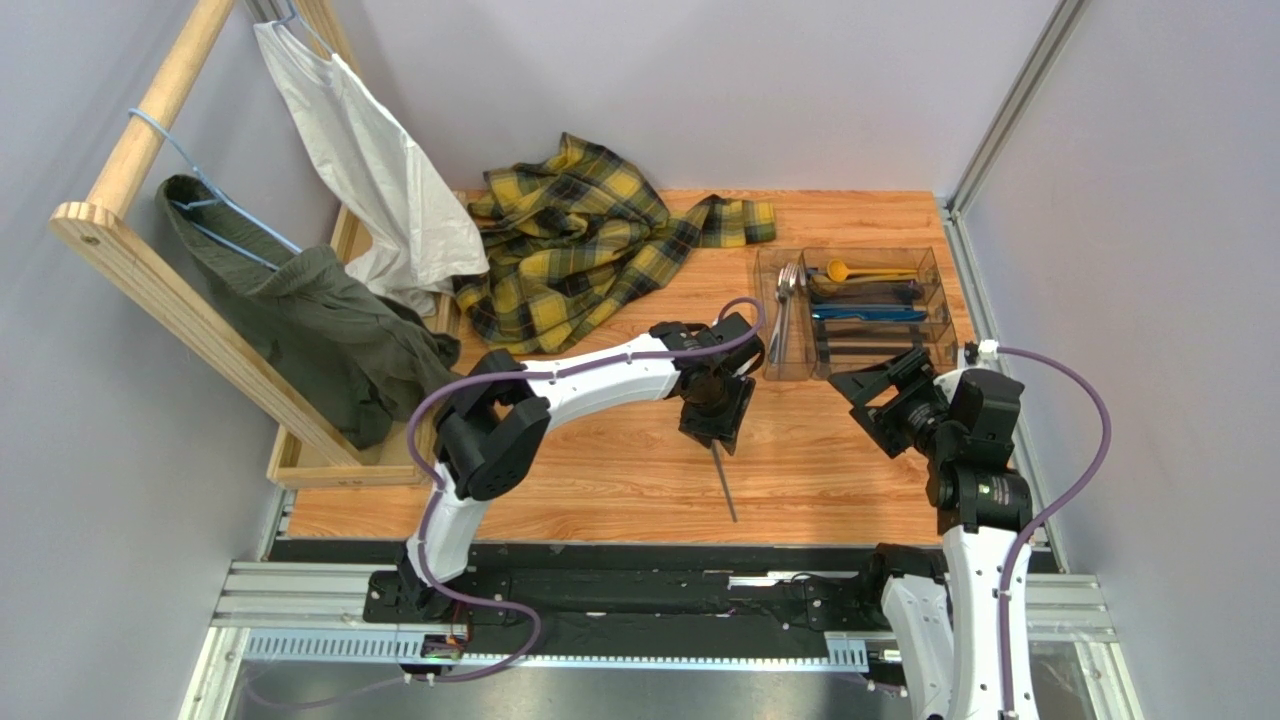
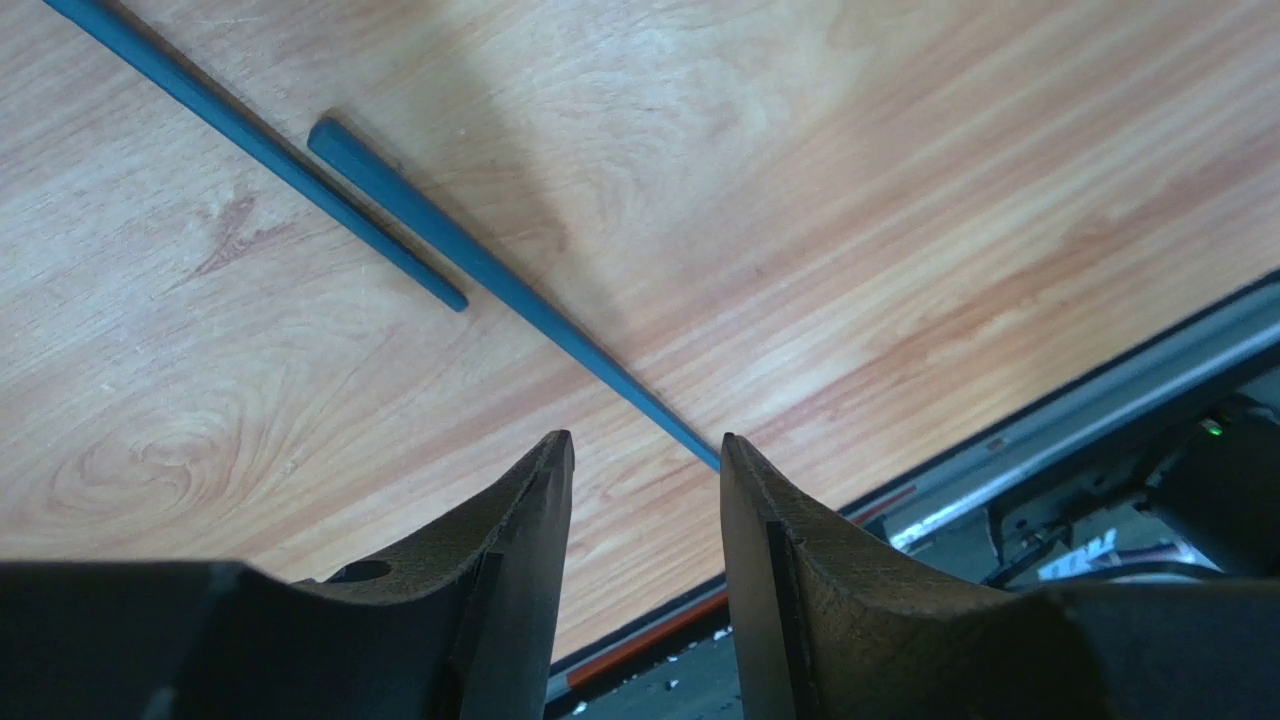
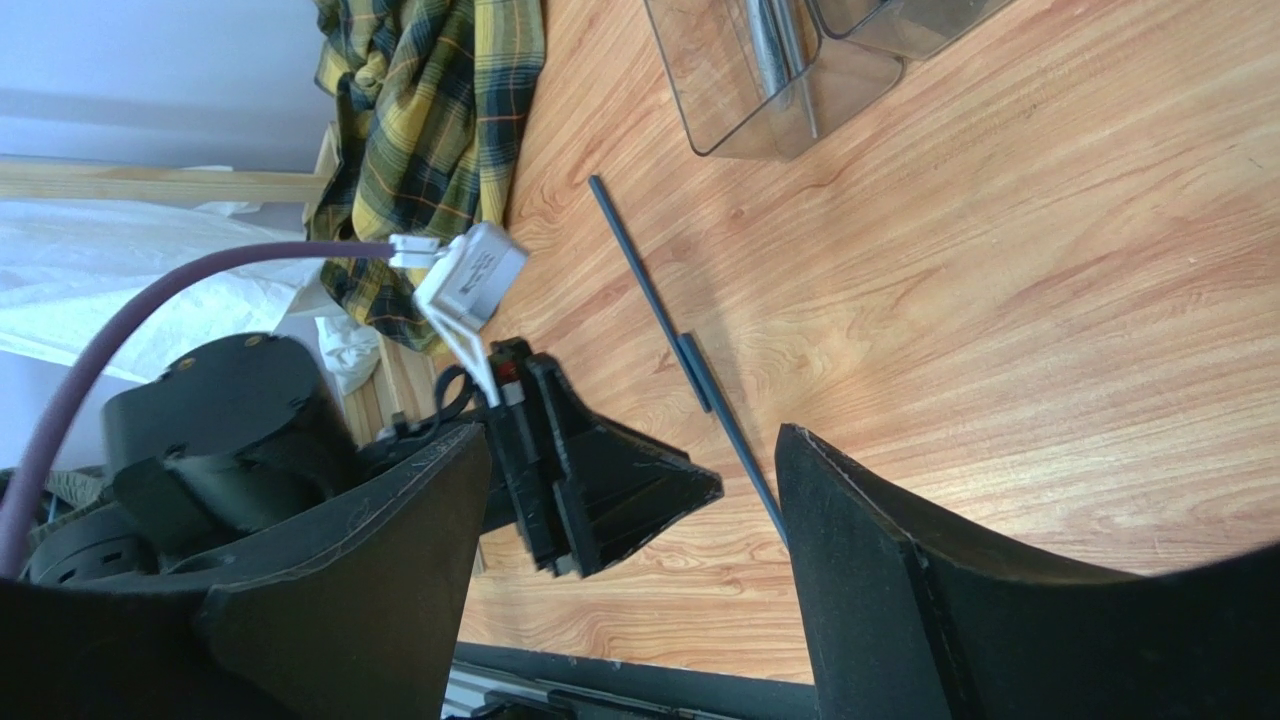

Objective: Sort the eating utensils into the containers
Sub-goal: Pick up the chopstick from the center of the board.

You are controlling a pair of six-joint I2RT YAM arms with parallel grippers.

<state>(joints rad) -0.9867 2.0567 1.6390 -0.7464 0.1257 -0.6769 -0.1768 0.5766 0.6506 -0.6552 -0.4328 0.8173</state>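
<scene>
sticks: matt dark | table: wood-grain | tray: clear plastic

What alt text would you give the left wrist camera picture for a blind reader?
Two slim dark sticks lie side by side, staggered along a diagonal, on a wooden table, just beyond the open left gripper, whose two dark fingers frame the bottom. A metal rail at the table's edge shows lower right.
</scene>
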